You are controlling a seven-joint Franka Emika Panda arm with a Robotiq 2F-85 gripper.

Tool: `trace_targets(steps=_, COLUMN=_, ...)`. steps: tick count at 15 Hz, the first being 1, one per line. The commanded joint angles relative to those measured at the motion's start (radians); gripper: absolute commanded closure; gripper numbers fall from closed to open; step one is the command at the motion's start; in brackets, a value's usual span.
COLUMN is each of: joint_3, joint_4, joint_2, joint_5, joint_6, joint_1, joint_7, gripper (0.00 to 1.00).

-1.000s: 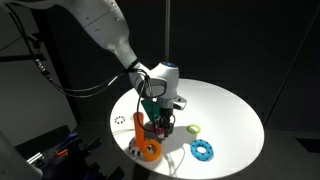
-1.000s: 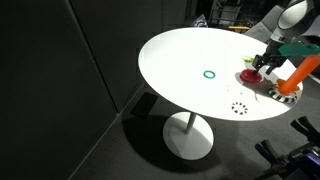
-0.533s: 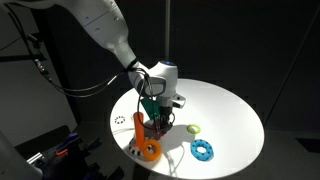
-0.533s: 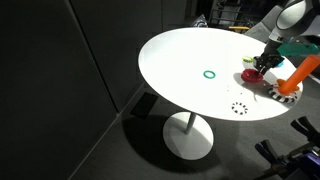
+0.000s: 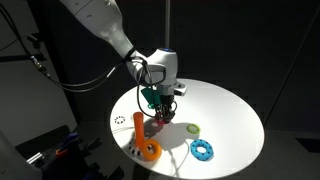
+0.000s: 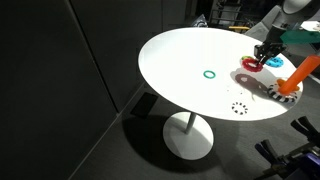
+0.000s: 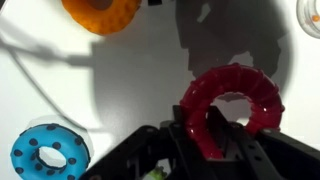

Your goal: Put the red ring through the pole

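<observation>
Centring the red ring (image 5: 159, 123) level over the pole (image 5: 140, 124) before lowering should serve best. In an exterior view the gripper (image 5: 161, 114) holds it just beside the pole.

In an exterior view the ring (image 6: 252, 63) hangs above the table (image 6: 190, 50), short of the pole (image 6: 297, 74).

In the wrist view the jaws are clamped on the ring's rim (image 7: 232, 105), with the orange ring (image 7: 100, 12) up and to the left.

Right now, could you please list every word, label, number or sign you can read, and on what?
None: no readable word, label or number in any view.
The red ring in the hand, the pole and the blue ring show no print.
The dotted circle on the table is a plain mark, too small for detail.
</observation>
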Motion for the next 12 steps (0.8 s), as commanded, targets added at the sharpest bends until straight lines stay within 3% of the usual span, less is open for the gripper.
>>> trace_targets(steps=1, joint_3=0.003, joint_4=-0.047, joint_2=-0.119, joint_5=-0.010, joint_6=-0.071, joint_1=-0.005, joint_7=-0.020, gripper=0.91)
trace_targets(steps=12, joint_3=-0.015, joint_4=-0.234, joint_2=-0.439, joint_5=-0.100, joint_6=-0.209, joint_1=0.004, joint_7=0.002, gripper=0.91)
